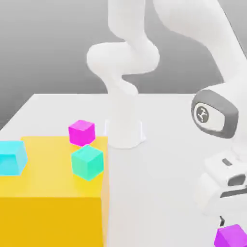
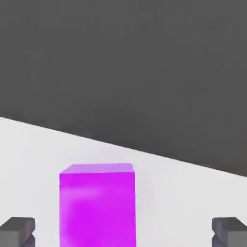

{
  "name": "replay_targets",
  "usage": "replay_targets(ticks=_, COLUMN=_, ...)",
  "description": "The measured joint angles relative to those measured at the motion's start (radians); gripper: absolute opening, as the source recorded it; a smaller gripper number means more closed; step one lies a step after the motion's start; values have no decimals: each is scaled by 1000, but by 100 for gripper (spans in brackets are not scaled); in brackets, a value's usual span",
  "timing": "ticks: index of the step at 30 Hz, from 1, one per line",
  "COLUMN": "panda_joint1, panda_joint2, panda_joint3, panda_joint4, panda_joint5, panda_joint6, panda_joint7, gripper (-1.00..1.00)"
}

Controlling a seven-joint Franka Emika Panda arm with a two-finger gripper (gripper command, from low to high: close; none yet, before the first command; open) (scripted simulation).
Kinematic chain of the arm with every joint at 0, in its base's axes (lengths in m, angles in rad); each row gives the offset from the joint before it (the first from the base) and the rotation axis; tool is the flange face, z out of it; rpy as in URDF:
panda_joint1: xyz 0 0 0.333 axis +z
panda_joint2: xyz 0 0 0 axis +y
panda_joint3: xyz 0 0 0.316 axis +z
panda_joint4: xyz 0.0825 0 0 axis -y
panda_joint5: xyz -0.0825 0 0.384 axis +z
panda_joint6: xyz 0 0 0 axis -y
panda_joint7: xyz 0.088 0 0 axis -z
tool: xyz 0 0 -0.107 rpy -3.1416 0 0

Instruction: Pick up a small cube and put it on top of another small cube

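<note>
Hand view puts the small purple cube (image 2: 97, 205) on the white table (image 2: 183, 202), standing between the two dark fingertips (image 2: 18, 230) of the gripper (image 2: 123, 232), which are spread wide apart (neither pad touches the cube, and nothing is held). In the exterior view the same purple cube (image 1: 231, 236) sits at the lower corner of the exterior view's right, just under the white hand of the arm (image 1: 130, 53). Well apart from it, toward the exterior view's left, a large yellow block (image 1: 53, 193) carries a magenta cube (image 1: 81, 132), a teal cube (image 1: 88, 162) and a cyan cube (image 1: 11, 157).
</note>
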Motion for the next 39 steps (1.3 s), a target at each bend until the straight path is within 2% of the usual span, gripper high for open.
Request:
replay_targets(ticks=2, panda_joint1=25, panda_joint2=73, panda_joint3=-29, panda_joint4=16, panda_joint5=-28, panda_joint6=53, panda_joint7=21, gripper=0)
replay_targets(ticks=3, panda_joint1=32, panda_joint2=95, panda_joint3=-38, panda_joint4=21, panda_joint5=-36, panda_joint6=70, panda_joint7=27, gripper=-100)
replay_targets(ticks=10, panda_joint1=32, panda_joint2=94, panda_joint3=-38, panda_joint4=20, panda_joint5=-34, panda_joint6=70, panda_joint7=25, gripper=-100)
replay_targets(ticks=15, panda_joint1=10, panda_joint2=-63, panda_joint3=6, panda_joint4=-27, panda_joint5=5, panda_joint6=-21, panda_joint7=-12, gripper=-100)
replay_targets(ticks=32, panda_joint1=-211, panda_joint2=-654, panda_joint3=-157, panda_joint4=-271, panda_joint5=33, panda_joint6=-339, panda_joint7=161, gripper=-100)
replay_targets(ticks=39, panda_joint1=-317, panda_joint2=-908, panda_joint3=-280, panda_joint4=-356, panda_joint5=146, panda_joint6=-524, panda_joint7=216, gripper=-100)
